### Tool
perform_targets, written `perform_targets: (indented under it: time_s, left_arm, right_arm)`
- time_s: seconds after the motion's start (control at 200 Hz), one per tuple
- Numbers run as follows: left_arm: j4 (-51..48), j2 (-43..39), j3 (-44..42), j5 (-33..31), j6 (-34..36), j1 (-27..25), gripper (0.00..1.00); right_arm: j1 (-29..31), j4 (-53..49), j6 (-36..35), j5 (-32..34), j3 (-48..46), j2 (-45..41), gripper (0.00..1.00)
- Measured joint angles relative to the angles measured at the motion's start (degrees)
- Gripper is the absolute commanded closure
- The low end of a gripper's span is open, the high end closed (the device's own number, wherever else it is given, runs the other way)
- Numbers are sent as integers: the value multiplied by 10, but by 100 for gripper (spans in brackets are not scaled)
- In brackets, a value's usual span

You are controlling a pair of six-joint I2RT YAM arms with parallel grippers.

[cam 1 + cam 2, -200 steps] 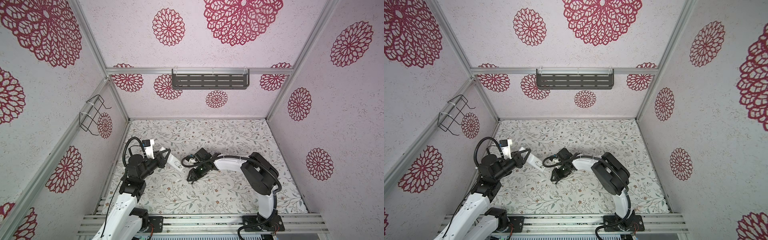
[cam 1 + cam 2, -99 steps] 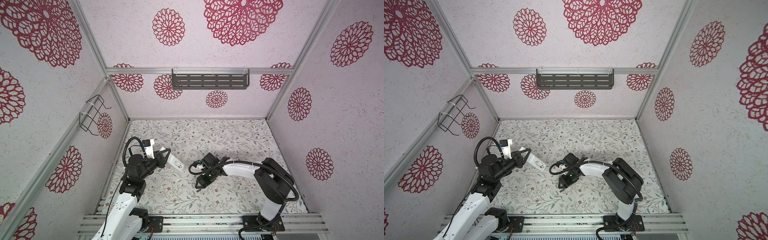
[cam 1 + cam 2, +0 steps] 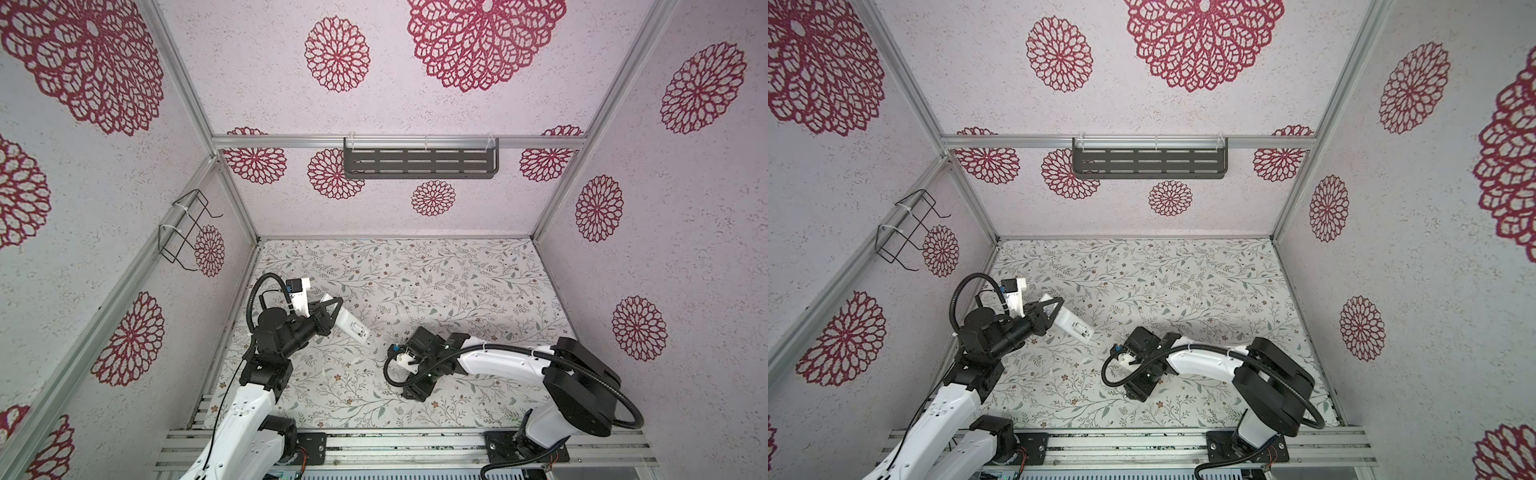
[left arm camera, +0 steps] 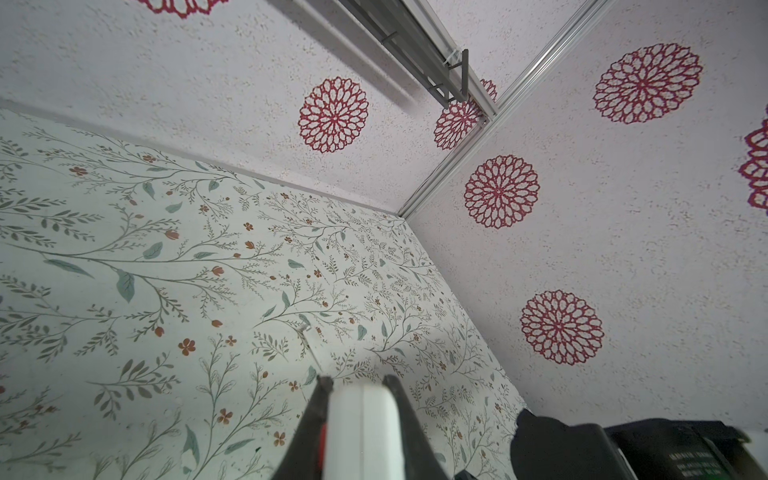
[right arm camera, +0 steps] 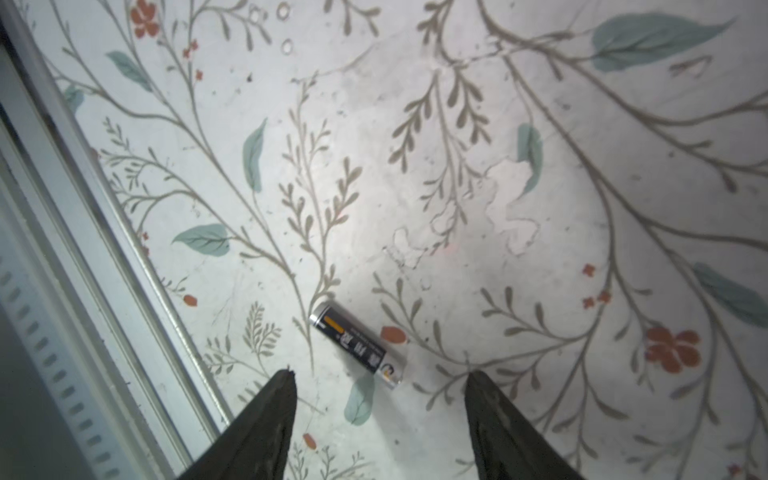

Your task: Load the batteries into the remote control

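Fingers of the right gripper stand wide apart, with nothing clamped between them, and point down at the table. Just past their tips in the right wrist view lies a slim dark cylindrical battery with silvery ends and an orange stripe. It lies flat on the surface, skewed across the gap, one end between the two tips and touching neither. In both top views this gripper hangs over the near middle of the table, its black wrist bent down from a white forearm that reaches in from the right. The battery is hidden beneath it there, or too small to pick out.

The left gripper is closed on the long slim white plastic remote control, holding it close to its far left end. The left wrist view shows a black finger pressed against each long side. From that grip the remote slopes toward the near right. Its free end, where a greyish recess shows, points toward the right gripper and is well apart from it.

Around them is the table, covered in a pale sheet printed with grey-green sprigs and small rust flowers. An aluminium rail runs along its near edge. Pale textured walls carry crimson rosettes. A dark slotted metal shelf hangs on the far wall, and a black wire basket on the left one.
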Motion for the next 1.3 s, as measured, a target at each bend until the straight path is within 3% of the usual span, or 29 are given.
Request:
perform_targets:
  time_s: [0.275, 0.67, 0.836, 1.131, 1.301]
  left_arm:
    - [10, 5, 0, 3, -3, 0, 100]
    - [13, -4, 0, 3, -5, 0, 100]
    - [13, -3, 0, 5, -6, 0, 100]
    - [13, -3, 0, 5, -6, 0, 100]
    - [13, -3, 0, 5, -6, 0, 100]
  right_arm:
    - [57, -12, -45, 55, -17, -66, 35]
    - [102, -40, -90, 114, -4, 1, 44]
    - [105, -48, -107, 134, -2, 9, 52]
    - [105, -49, -136, 158, 16, 25, 53]
    - [105, -49, -154, 154, 20, 34, 60]
